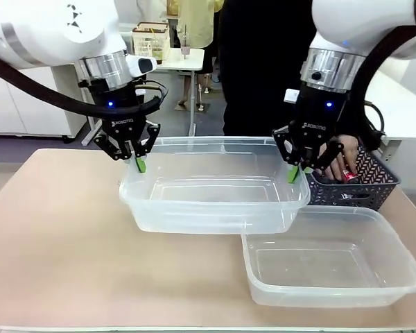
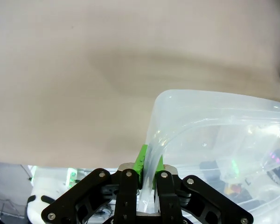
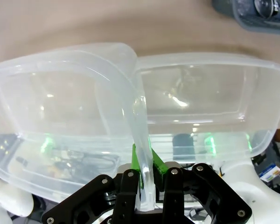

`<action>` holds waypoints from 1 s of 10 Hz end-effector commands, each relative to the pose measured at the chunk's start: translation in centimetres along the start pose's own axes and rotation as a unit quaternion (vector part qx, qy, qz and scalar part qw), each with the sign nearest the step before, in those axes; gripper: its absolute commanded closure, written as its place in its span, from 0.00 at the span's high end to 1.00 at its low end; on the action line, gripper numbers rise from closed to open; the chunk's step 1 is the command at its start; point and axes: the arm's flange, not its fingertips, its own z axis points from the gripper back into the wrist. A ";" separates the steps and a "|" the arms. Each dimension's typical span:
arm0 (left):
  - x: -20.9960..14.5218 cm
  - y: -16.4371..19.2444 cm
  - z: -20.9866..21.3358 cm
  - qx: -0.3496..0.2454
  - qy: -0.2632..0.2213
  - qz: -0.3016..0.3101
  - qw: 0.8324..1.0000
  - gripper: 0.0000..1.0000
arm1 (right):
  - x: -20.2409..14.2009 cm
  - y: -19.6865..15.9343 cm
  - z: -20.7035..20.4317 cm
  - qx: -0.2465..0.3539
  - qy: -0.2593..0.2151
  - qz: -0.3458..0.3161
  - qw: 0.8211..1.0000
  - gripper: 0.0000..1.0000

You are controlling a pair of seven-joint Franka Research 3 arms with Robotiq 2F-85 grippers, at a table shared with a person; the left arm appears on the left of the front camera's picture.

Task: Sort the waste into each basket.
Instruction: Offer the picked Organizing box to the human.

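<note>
reading the front view: left fingers [image 1: 140, 164] are pinched shut on one short-end rim of the upper clear tub [image 1: 215, 208], and right fingers [image 1: 292, 175] are pinched shut on the opposite end rim. the tub hangs between the two pairs and seems to be well above the table [image 1: 62, 236]. its near corner overlaps a second clear tub [image 1: 326, 300], which sits on the table below the right fingers. outboard of the right fingers, a person's hand [image 1: 333, 158] reaches into a dark lattice basket [image 1: 364, 193] at a red can [image 1: 349, 175].

left wrist view: the thin rim wall rises between the left fingers [image 2: 142, 161] and bends at the pinch. the tub body spreads off to one side.

right wrist view: the tub wall is clamped between the right fingers [image 3: 139, 161], with the second clear tub lying beyond the tips.

judgement: the held tub is empty, light, thin, flexible and slick. best held on the rolled rim at both ends, with both arms moving together; otherwise it may twist or slip.
</note>
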 end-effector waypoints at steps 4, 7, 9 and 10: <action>0.1 -0.2 0.7 -0.005 -0.001 0.001 1.000 0.06 | -0.2 -0.3 0.1 0.003 0.000 0.004 1.000 0.05; 0.1 -0.2 0.7 -0.005 -0.001 0.001 1.000 0.06 | -0.2 -0.3 0.1 0.003 0.000 0.004 1.000 0.05; 0.1 -0.2 0.7 -0.005 -0.001 0.001 1.000 0.06 | -0.2 -0.3 0.1 0.003 0.000 0.004 1.000 0.05; 0.1 -0.2 0.7 -0.005 -0.001 0.001 1.000 0.06 | -0.2 -0.3 0.1 0.003 0.000 0.004 1.000 0.05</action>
